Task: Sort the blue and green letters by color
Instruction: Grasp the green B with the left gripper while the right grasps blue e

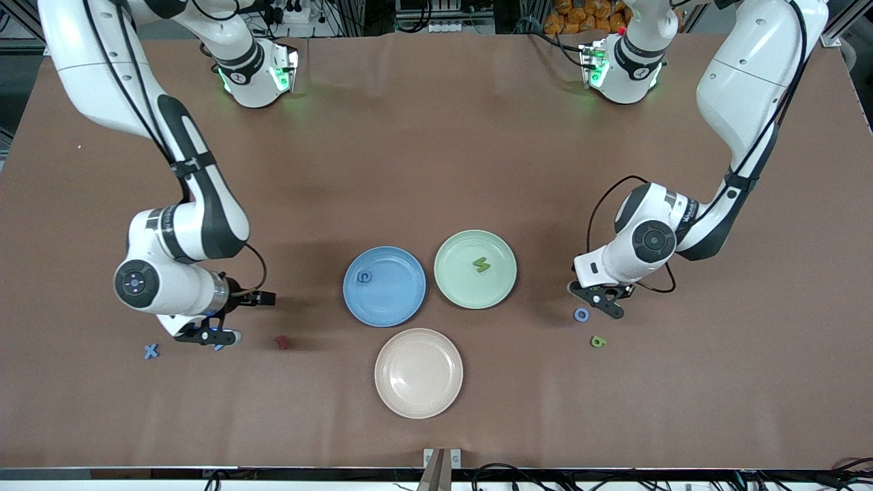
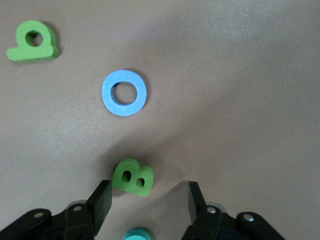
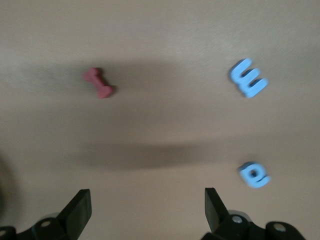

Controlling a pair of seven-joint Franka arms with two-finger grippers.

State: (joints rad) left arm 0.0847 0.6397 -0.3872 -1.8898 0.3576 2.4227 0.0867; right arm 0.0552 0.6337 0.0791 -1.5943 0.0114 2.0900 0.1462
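**Two pincers low over scattered letters, two letters already on plates**

Front view: three plates sit mid-counter. A blue plate (image 1: pixel 384 286) holds a blue letter (image 1: pixel 365 277); beside it, toward the left arm's end, a green plate (image 1: pixel 475 269) holds a green zigzag letter. A cream plate (image 1: pixel 418 372) lies nearer the camera. The left pincer (image 1: pixel 600 301) hangs low over the counter beside a blue O (image 1: pixel 581 314), with a green letter (image 1: pixel 598 341) a little nearer the camera. At the right arm's end, the right pincer (image 1: pixel 204 335) is low between a blue X (image 1: pixel 151 350) and a dark red letter (image 1: pixel 282 341).

Left wrist view: the left pincer's fingers (image 2: pixel 101 200) stand apart, gripping nothing. A green B (image 2: pixel 133 177) lies on the counter just ahead of the gap between them. The blue O (image 2: pixel 125 92) and the other green letter (image 2: pixel 32 40) lie farther out.

Right wrist view: the right pincer's fingers (image 3: pixel 78 210) are spread wide, with bare counter between them. A blue E (image 3: pixel 249 78), a smaller blue letter (image 3: pixel 254 174) and the red letter (image 3: pixel 99 83) lie apart on the counter.
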